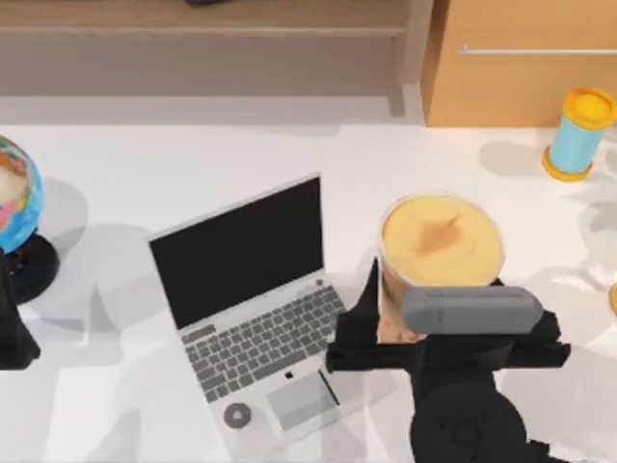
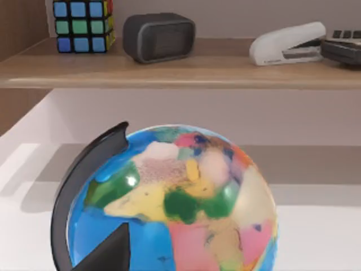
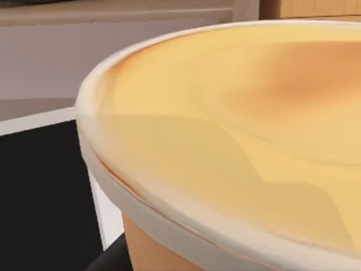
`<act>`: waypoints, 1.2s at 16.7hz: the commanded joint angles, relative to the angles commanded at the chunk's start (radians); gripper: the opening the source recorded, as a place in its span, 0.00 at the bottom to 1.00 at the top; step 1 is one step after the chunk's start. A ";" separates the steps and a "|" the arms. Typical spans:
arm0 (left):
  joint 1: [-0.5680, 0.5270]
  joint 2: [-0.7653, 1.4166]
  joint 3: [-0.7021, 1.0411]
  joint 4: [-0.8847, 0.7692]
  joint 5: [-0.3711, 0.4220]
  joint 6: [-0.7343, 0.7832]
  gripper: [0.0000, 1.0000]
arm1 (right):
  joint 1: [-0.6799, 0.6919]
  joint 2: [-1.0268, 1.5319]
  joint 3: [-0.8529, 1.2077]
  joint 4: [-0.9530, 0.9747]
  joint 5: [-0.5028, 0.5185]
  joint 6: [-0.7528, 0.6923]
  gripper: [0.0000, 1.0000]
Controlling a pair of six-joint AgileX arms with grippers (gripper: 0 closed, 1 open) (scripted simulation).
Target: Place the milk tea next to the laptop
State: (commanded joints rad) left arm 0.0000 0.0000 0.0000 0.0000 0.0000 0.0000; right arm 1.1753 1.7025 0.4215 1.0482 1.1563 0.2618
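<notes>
Milk tea (image 3: pixel 237 130) within right end effector (image 1: pixel 395 333) grasp

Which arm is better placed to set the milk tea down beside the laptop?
Right: its pincer is at the milk tea, just right of the laptop. The left arm sits by the globe.

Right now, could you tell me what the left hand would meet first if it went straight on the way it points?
Most likely the globe, which sits directly ahead in the left wrist view. Beyond it stands a wooden shelf, though how far is unclear.
</notes>
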 joint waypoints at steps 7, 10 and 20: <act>0.000 0.000 0.000 0.000 0.000 0.000 1.00 | 0.027 -0.027 -0.019 -0.082 0.059 0.022 0.00; 0.000 0.000 0.000 0.000 0.000 0.000 1.00 | 0.027 -0.027 -0.019 -0.082 0.059 0.022 0.00; 0.000 0.000 0.000 0.000 0.000 0.000 1.00 | 0.060 0.023 0.008 0.002 0.055 0.018 0.00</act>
State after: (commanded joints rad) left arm 0.0000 0.0000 0.0000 0.0000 0.0000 0.0000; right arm 1.2349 1.7256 0.4299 1.0502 1.2110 0.2803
